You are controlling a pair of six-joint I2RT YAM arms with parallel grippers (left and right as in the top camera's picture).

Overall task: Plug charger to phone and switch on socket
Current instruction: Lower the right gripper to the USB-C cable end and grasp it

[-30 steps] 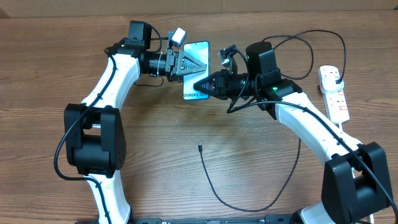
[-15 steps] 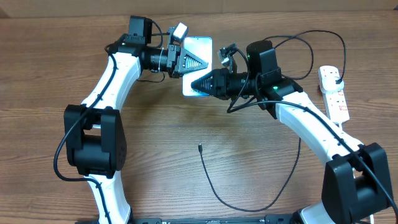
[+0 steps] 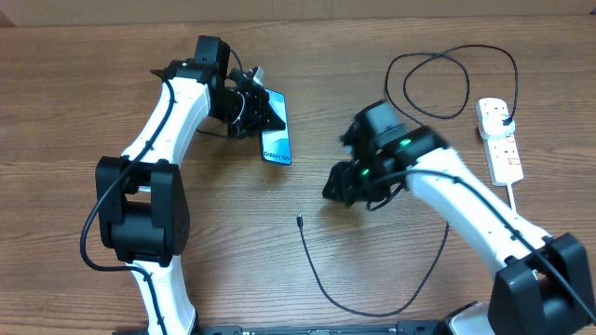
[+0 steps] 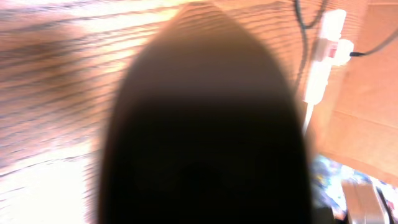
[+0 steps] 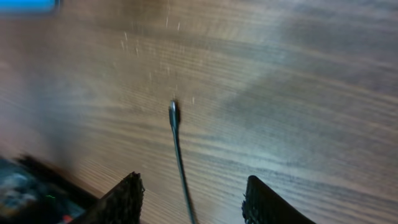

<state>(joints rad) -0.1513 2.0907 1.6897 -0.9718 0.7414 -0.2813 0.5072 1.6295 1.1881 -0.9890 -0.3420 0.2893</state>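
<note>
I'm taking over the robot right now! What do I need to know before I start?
Left gripper: shut on the phone, held tilted on edge at the upper left of the table.
Right gripper: open and empty, low over the table, with the charger tip on the table beyond its fingers.
Socket: far right; the charger's other end seems plugged into it. The switch is too small to read.
Done: phone gripped.
Left: grab the tip, plug it into the phone, switch on the socket.
</note>
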